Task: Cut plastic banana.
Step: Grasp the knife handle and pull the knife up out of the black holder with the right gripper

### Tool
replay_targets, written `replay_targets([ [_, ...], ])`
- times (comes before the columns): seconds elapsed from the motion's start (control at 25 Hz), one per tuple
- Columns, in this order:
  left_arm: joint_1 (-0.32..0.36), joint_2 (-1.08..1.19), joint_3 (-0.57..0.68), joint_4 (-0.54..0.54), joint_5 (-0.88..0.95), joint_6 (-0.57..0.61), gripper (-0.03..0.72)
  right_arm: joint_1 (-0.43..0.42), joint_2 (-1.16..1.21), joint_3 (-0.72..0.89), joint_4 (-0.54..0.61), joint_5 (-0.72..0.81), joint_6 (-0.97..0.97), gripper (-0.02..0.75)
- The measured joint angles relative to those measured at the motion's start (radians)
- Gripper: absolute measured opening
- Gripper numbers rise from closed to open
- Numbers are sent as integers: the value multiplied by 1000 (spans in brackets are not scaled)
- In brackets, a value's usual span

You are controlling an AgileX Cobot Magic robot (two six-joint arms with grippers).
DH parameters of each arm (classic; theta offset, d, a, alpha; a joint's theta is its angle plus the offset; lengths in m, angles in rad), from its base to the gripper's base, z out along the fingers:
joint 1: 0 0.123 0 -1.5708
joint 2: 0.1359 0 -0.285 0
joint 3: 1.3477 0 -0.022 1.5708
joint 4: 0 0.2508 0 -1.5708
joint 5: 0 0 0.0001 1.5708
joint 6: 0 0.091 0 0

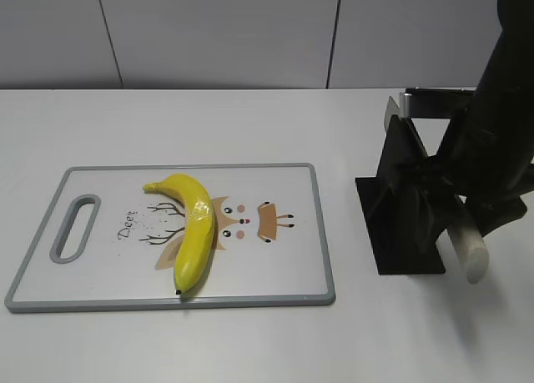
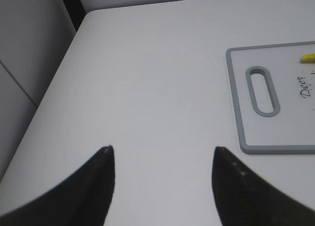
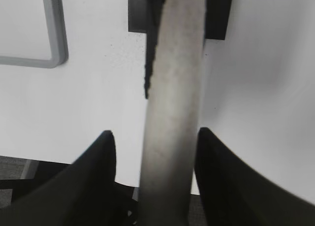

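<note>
The plastic banana [image 1: 194, 229] lies on the white cutting board [image 1: 100, 266], whole, with its dark tip toward the front edge. Only its yellow end [image 2: 307, 58] shows in the left wrist view. My right gripper [image 3: 155, 131] is at the black knife holder [image 1: 405, 208]. Its fingers straddle the pale grey knife handle [image 3: 174, 88], with a gap showing on the left side. The handle sticks out toward the front [image 1: 472, 251]. My left gripper [image 2: 163, 148] is open and empty over bare table, left of the board [image 2: 275, 127]. It is out of the exterior view.
The board has a grey rim, a handle slot [image 1: 75, 227] at its left end and a deer drawing. The holder's flat black base [image 1: 400, 262] sits just right of the board. A grey wall runs along the table's back edge.
</note>
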Motion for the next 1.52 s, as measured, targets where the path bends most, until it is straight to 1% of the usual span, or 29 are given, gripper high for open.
replay_targets([
  [0.08, 0, 0, 0, 0, 0, 0, 575, 0, 14, 0, 7, 1, 0, 292],
  [0.16, 0, 0, 0, 0, 0, 0, 575, 0, 24, 0, 3, 5, 1, 183],
  [0.2, 0, 0, 0, 0, 0, 0, 575, -1, 25, 0, -1, 8, 11, 164],
  [0.64, 0, 0, 0, 1, 0, 0, 575, -1, 15, -1, 1, 7, 26, 162],
  [1.52, 0, 0, 0, 1, 0, 0, 575, 0, -170, -3, -11, 44, 45, 162],
])
